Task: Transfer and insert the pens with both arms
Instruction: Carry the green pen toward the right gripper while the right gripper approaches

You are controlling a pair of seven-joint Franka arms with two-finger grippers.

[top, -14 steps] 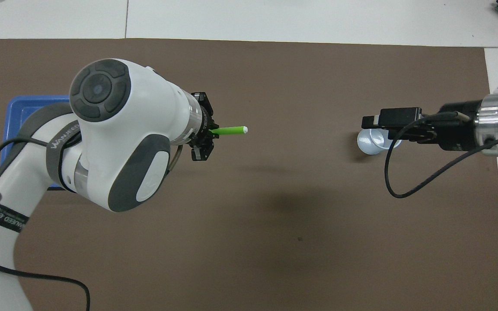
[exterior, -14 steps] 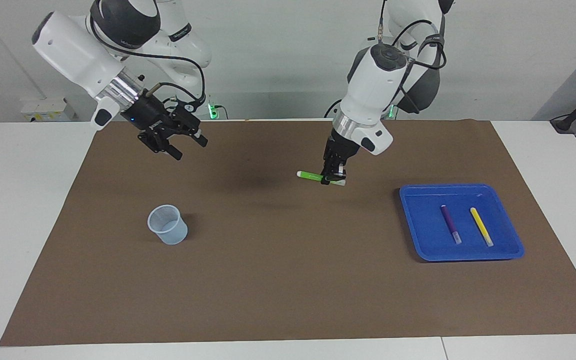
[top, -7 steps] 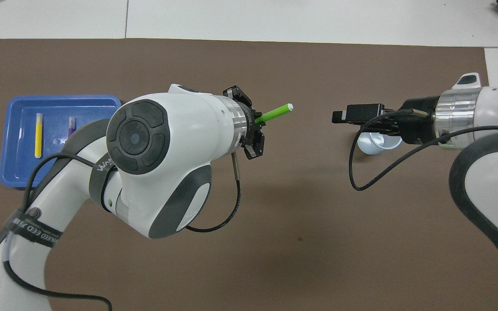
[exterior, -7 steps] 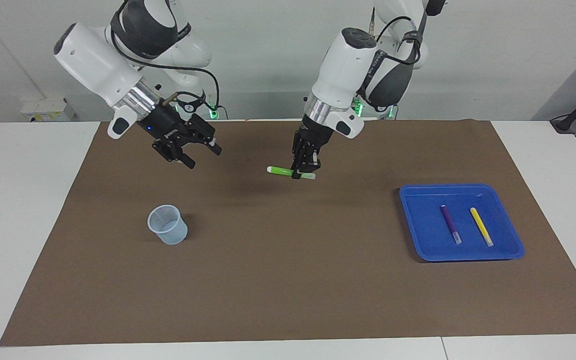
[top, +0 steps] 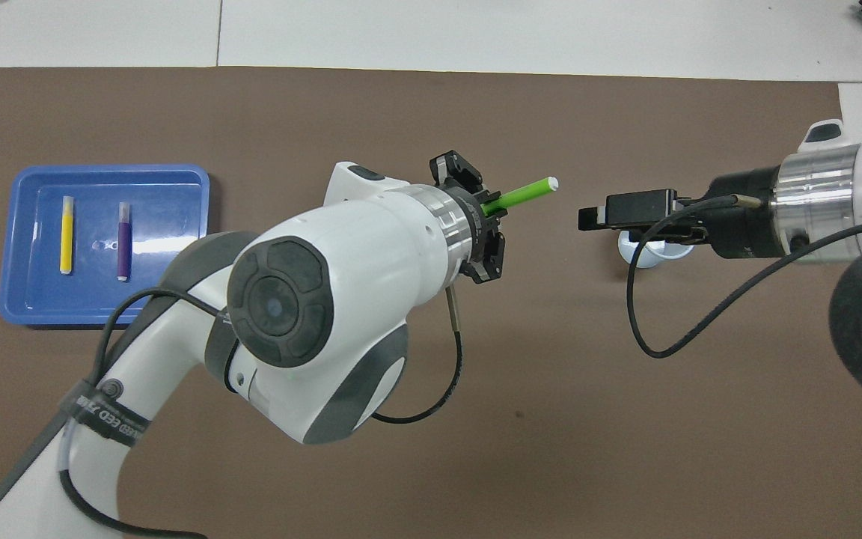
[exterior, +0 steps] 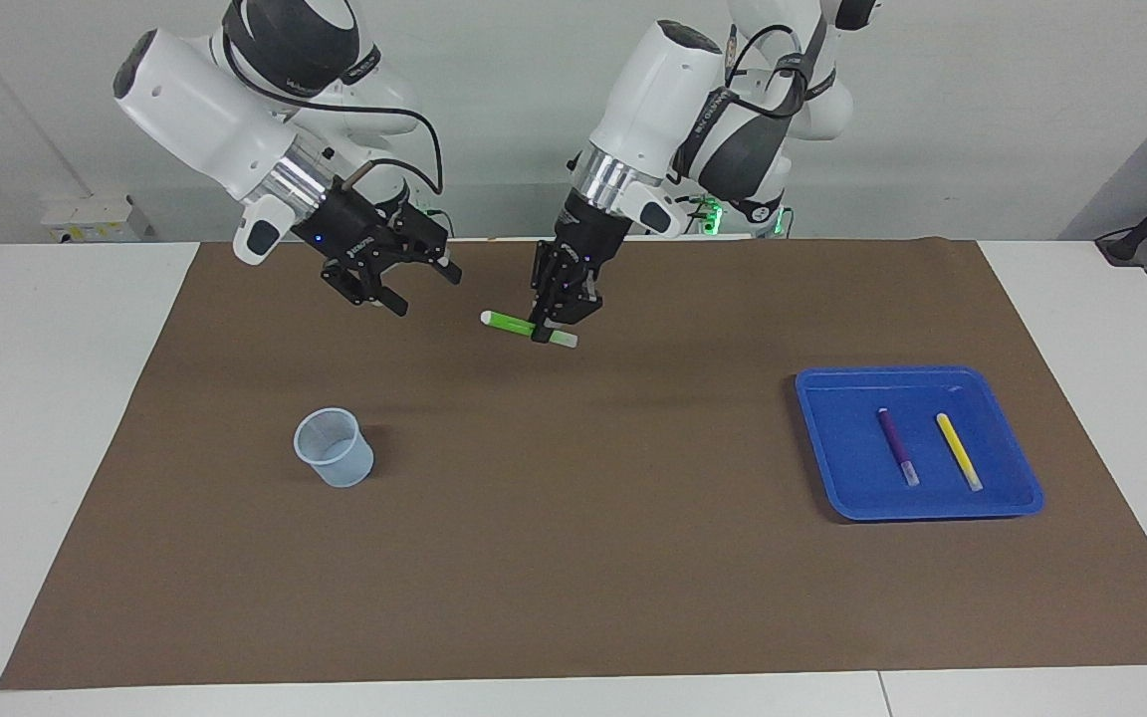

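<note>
Carried toward the right arm's end since a second ago, the green pen (exterior: 528,328) hangs over the brown mat (exterior: 573,558), clamped in the left hand (exterior: 551,328); right hand (exterior: 404,288) gapes wide alongside. Purple pen (exterior: 897,447) and yellow pen (exterior: 959,451) lie in the blue tray (exterior: 832,468).

My facing camera looks down across the brown mat (exterior: 573,558) toward both arms; my overhead camera looks steeply down from above them, sharing that mat.

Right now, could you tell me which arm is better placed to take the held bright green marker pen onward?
Right. The open right gripper hangs beside the pen's free end, on the translucent cup's side; the left gripper already grips it.
</note>
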